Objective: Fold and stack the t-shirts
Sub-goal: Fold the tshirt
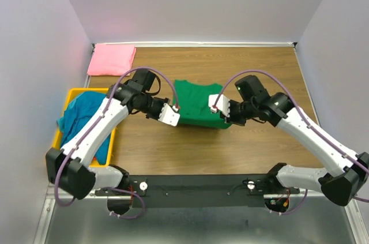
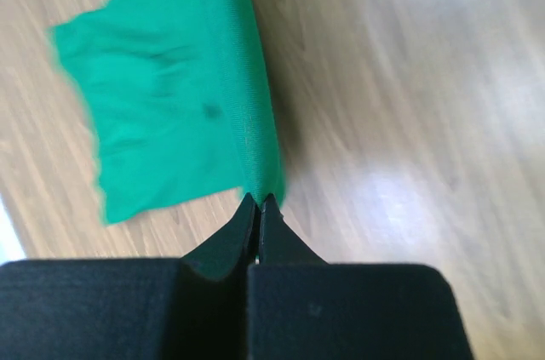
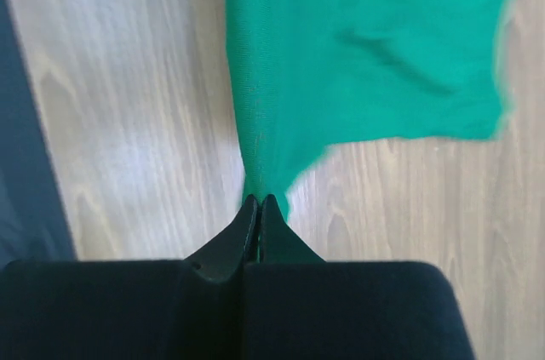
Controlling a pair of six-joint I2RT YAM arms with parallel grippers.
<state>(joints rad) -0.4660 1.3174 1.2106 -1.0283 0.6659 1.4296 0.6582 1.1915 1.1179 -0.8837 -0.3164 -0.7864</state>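
Note:
The bright green t-shirt [image 1: 196, 103] is held up over the middle of the table. My left gripper [image 1: 174, 118] is shut on its near left corner; in the left wrist view the green cloth [image 2: 183, 105] runs up from the closed tips [image 2: 258, 200]. My right gripper [image 1: 222, 118] is shut on its near right corner; in the right wrist view the green cloth [image 3: 358, 45] stretches from the closed tips [image 3: 259, 200]. A folded pink t-shirt [image 1: 111, 59] lies at the far left corner. A teal-blue t-shirt [image 1: 86, 118] fills the bin. No orange-red shirt shows.
A yellow plastic bin [image 1: 74, 92] stands at the left edge of the wooden table [image 1: 190, 151]. Grey walls close in the left, back and right. The black arm mount bar [image 1: 202, 189] runs along the near edge.

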